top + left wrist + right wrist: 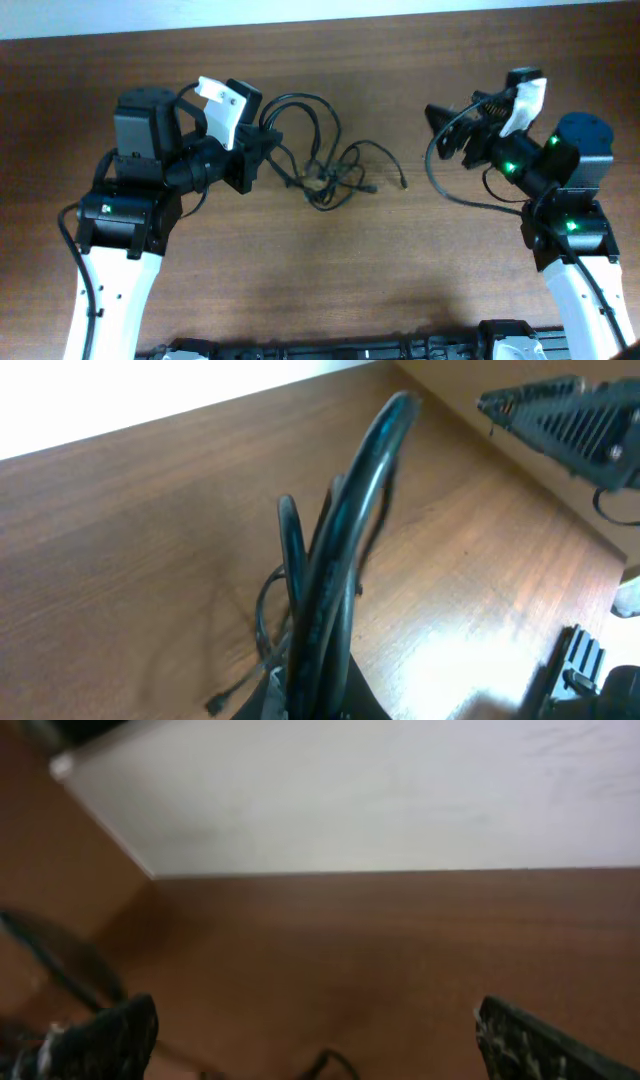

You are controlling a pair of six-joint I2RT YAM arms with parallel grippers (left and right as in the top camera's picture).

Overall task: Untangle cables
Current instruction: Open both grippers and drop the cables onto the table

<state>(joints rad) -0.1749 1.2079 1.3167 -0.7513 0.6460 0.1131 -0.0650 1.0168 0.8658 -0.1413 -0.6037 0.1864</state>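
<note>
Several cables (325, 175) tangled, bundle lying crosswise, free end toward right claw (437, 130)

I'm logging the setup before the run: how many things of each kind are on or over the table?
Robot hands: 2, the left hand and the right hand
Tangles of thin black cables: 1; the cords in it cannot be counted apart
Total: 3
</note>
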